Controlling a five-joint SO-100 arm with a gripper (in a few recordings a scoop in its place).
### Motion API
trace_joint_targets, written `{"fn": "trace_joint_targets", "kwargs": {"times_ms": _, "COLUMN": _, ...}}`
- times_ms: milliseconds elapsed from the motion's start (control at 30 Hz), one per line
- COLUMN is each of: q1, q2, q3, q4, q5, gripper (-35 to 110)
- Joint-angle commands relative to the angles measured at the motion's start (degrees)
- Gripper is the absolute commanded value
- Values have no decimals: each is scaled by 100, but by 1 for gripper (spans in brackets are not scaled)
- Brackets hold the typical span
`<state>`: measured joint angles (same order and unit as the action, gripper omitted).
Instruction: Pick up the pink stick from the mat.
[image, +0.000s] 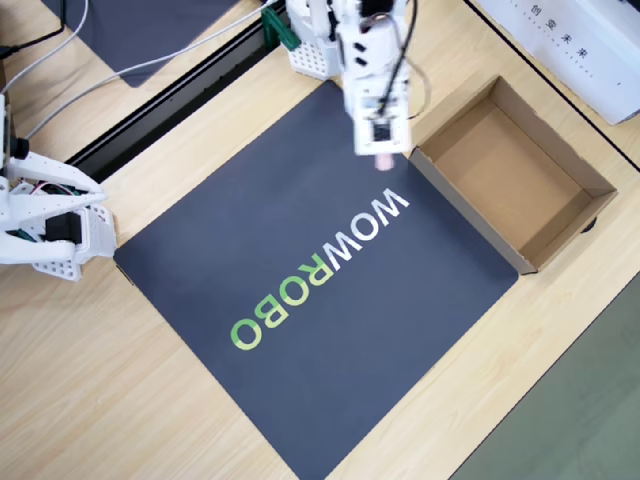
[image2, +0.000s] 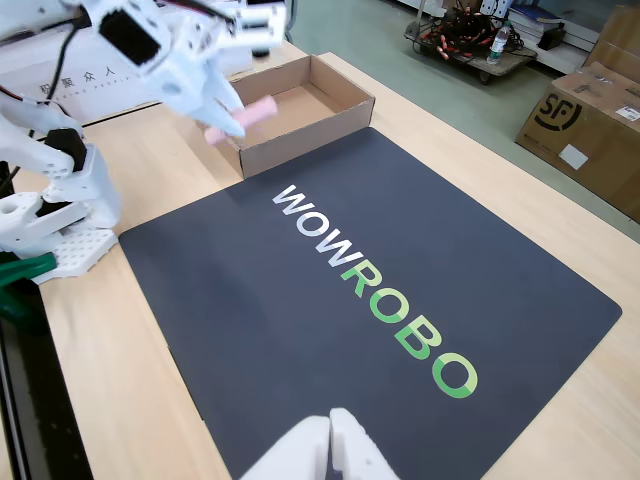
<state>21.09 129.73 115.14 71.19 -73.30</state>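
You have the small pale pink cylindrical stick (image2: 246, 116) clamped in the white two-finger gripper (image2: 222, 108), lifted clear of the dark navy mat lettered "WOWROBO" (image2: 300, 320).
In the fixed view its long axis runs roughly level, one end jutting toward the open brown cardboard box (image2: 345, 103). From overhead the arm covers it; only a pink tip (image: 384, 158) peeks out below the gripper (image: 381, 140), so your grip depth is hard to judge.

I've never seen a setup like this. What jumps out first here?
The big dark mat with its white-to-green WOWROBO lettering dominates the wooden table. Above its far edge in the fixed view, the white arm's end effector holds a pale pink stick in the air. Just beyond sits an open cardboard box, touching the mat's edge.
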Motion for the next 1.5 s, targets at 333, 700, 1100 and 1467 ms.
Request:
{"fn": "trace_joint_targets", "kwargs": {"times_ms": 333, "q1": -1767, "q2": -2979, "q3": -3410, "q4": 1195, "q5": -756, "gripper": 1}}
{"fn": "trace_joint_targets", "kwargs": {"times_ms": 700, "q1": -2681, "q2": -5194, "q3": -5159, "q4": 1151, "q5": -861, "gripper": 1}}
{"fn": "trace_joint_targets", "kwargs": {"times_ms": 1100, "q1": -3094, "q2": -7418, "q3": -7207, "q4": 923, "q5": -835, "gripper": 1}}
{"fn": "trace_joint_targets", "kwargs": {"times_ms": 1467, "q1": -3103, "q2": -7937, "q3": -7471, "q4": 747, "q5": -747, "gripper": 36}}
